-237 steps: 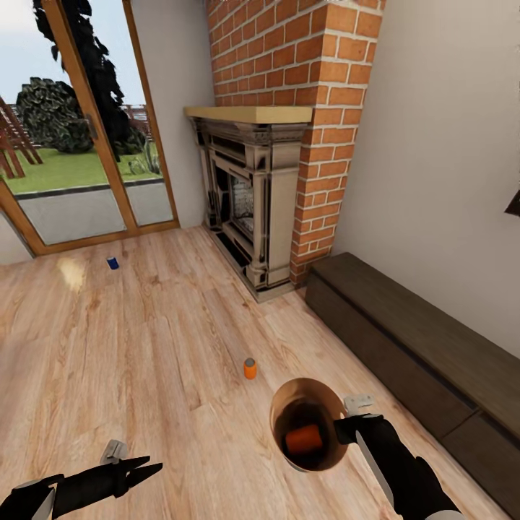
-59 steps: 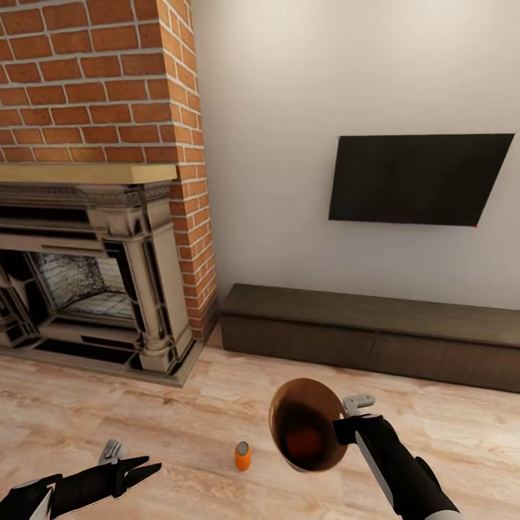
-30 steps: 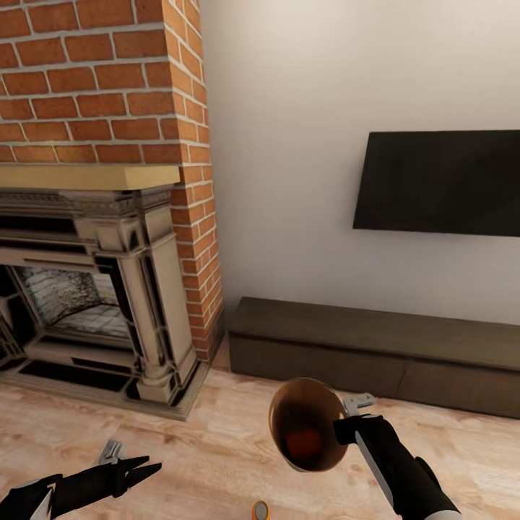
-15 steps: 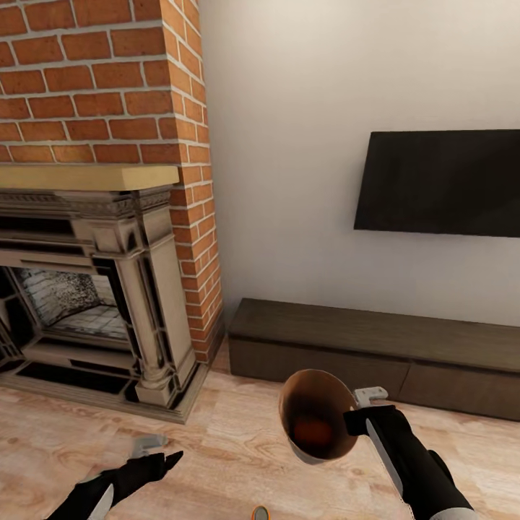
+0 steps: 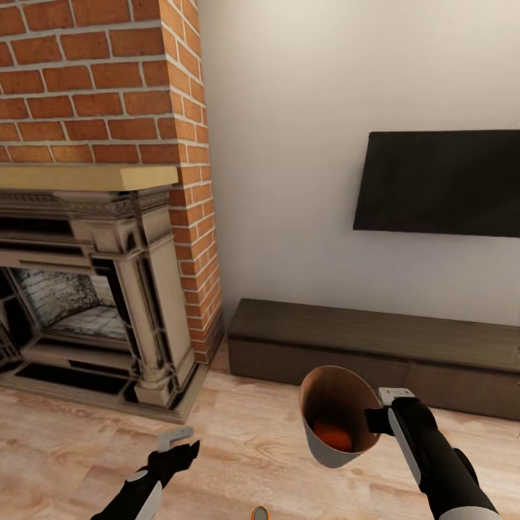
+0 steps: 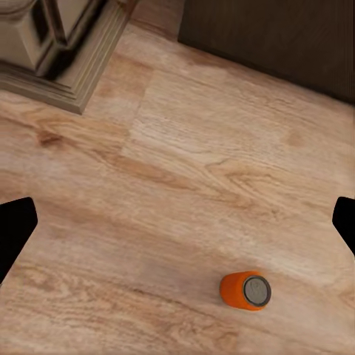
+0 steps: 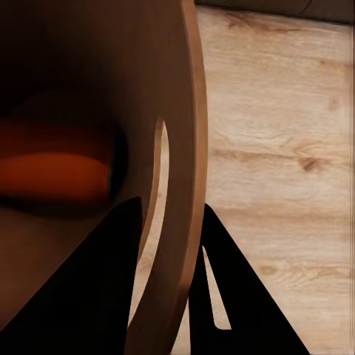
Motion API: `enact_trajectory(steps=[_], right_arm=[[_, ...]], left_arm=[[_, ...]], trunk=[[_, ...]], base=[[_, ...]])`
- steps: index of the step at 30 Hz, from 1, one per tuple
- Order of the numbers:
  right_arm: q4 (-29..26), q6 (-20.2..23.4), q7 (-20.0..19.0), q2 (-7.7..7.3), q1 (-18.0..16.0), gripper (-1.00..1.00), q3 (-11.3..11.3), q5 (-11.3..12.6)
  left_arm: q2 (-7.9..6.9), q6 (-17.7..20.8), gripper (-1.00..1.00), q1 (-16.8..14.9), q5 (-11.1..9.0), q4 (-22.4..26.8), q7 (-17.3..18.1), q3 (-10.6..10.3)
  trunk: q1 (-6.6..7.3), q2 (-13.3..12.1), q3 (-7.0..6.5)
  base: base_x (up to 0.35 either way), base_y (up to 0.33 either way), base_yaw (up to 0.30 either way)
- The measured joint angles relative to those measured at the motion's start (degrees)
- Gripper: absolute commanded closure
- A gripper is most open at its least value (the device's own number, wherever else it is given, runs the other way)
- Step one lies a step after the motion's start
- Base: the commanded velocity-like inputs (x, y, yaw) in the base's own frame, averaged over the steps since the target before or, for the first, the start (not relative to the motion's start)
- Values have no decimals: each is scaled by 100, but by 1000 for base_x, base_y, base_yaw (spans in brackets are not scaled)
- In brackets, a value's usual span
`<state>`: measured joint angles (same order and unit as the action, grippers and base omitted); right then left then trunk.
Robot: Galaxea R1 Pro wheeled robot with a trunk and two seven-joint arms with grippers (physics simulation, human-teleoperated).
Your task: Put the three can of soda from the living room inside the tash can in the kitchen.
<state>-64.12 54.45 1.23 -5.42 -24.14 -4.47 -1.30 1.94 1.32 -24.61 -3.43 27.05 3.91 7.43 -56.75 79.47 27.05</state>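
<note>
On floor by fireplace plinth (image 6: 55, 63): orange can (image 6: 245, 290) upright, below left gripper (image 6: 177, 222), fingers apart; centre, descend. Right gripper (image 7: 174, 244) clamped on bin rim (image 5: 375, 426), orange can inside (image 5: 334, 435); keep level.

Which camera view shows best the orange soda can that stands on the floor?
The left wrist view: the whole orange can stands upright on the wood floor, pale top visible. The head view catches just its top at the lower edge.

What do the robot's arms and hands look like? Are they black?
Mostly, yes. Both arms are black with pale grey-white panels along the side. The left gripper has black fingers with a small light grey block on top. The right gripper is black too, with the same kind of grey block. Close up, its fingers look like plain dark, pointed wedges. No cables or markings show.
</note>
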Motion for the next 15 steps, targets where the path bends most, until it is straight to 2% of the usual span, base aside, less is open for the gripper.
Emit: enact_trajectory(steps=[8, 11, 15], right_arm=[[-9, 22, -1, -3, 0, 100, -9, 16], [-10, 22, -2, -3, 0, 100, -8, 66], [-10, 25, -1, -4, 0, 100, -10, 0]], left_arm=[[15, -48, -100, 0, 0, -6, -30, -21], [16, -50, -100, 0, 0, -6, -30, -22], [17, -52, -100, 0, 0, -6, -31, -22]], trunk=[[0, 0, -36], [0, 0, -52], [0, 0, -74]], base=[[0, -19, -198], [0, -132, -225], [0, -195, -228]])
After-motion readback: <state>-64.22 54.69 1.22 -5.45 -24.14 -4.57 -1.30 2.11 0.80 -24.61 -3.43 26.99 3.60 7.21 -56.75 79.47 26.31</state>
